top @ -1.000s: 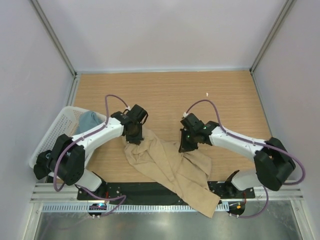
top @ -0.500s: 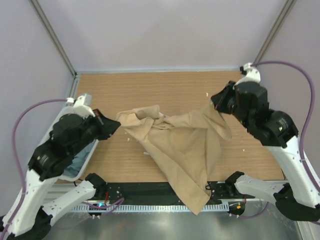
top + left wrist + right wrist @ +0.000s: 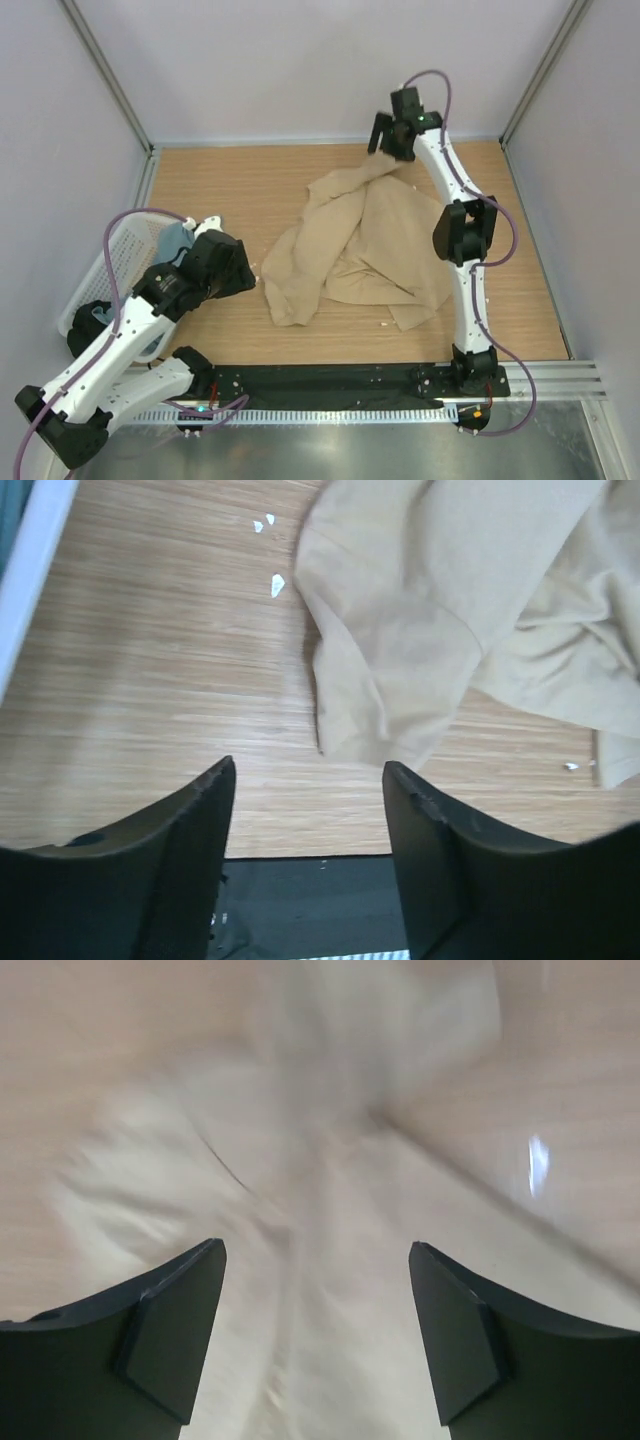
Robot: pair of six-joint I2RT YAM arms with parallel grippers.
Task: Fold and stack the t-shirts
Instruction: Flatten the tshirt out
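The tan t-shirt (image 3: 375, 245) lies rumpled and partly spread on the wooden table, one corner reaching toward the back edge. My right gripper (image 3: 385, 143) hovers open over that far corner, nothing between its fingers. In the right wrist view the tan t-shirt (image 3: 330, 1160) fills the blurred picture below the open gripper (image 3: 315, 1248). My left gripper (image 3: 243, 277) stands open at the shirt's left, apart from it. The left wrist view shows this gripper (image 3: 308, 764) over bare wood, the tan t-shirt (image 3: 420, 610) beyond it. The grey-blue t-shirt (image 3: 177, 240) lies in the basket.
A white mesh basket (image 3: 112, 268) sits at the left edge of the table, its rim (image 3: 22, 580) showing in the left wrist view. Small white scraps (image 3: 277, 583) lie on the wood. A black base strip (image 3: 330, 378) runs along the near edge. Walls enclose the table.
Both grippers have opened and let go of the tan t-shirt, which dropped onto the table farther back. The right arm has stretched to the back edge; the left has pulled back left.
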